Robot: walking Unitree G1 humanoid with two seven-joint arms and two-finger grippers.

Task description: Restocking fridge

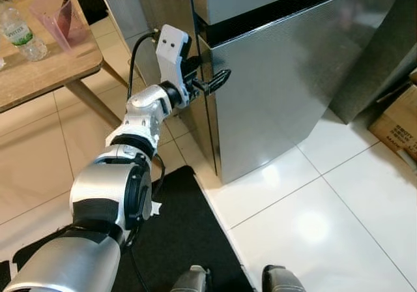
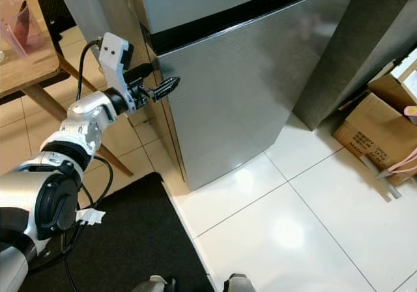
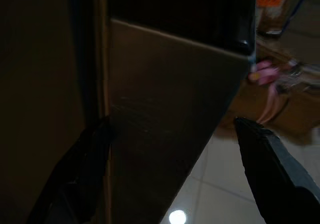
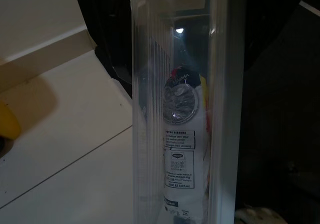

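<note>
- Pale glossy floor tiles [image 1: 339,207] are spread across the kitchen, with a black mat [image 1: 176,240] laid at the robot's feet and a wooden bench [image 1: 39,70] seen off to the robot's left.
- On that bench a plastic water bottle [image 1: 18,32] and a pink measuring jug [image 1: 55,17] are carried, well apart from the action.
- Cardboard boxes [image 2: 378,132] are stacked on the floor to the right of the fridge.
- The fridge [image 1: 280,90] is found straight ahead, brushed steel, both doors closed, a dark seam dividing upper from lower door.
- The left tool [image 1: 212,82] is raised to the left edge of the lower door, just under that seam; its fingers [image 3: 270,154] are spread, one set at the door's side edge and the other out in front of the steel face, as shown in the left wrist view.
- Nothing is being pinched yet; the door edge is merely straddled.
- In the right wrist view a white labelled bottle [image 4: 182,149] is seen behind a clear ribbed plastic wall [image 4: 145,134]; whether the right tool is spread or closed cannot be told.
- Risk is judged high for a slip: smooth steel and no visible handle could let the fingers skate off once pulling starts.
- A closed seal could also resist, dragging the arm off line.
- The trailing black cable [image 1: 133,64] near the wrist might be snagged.
</note>
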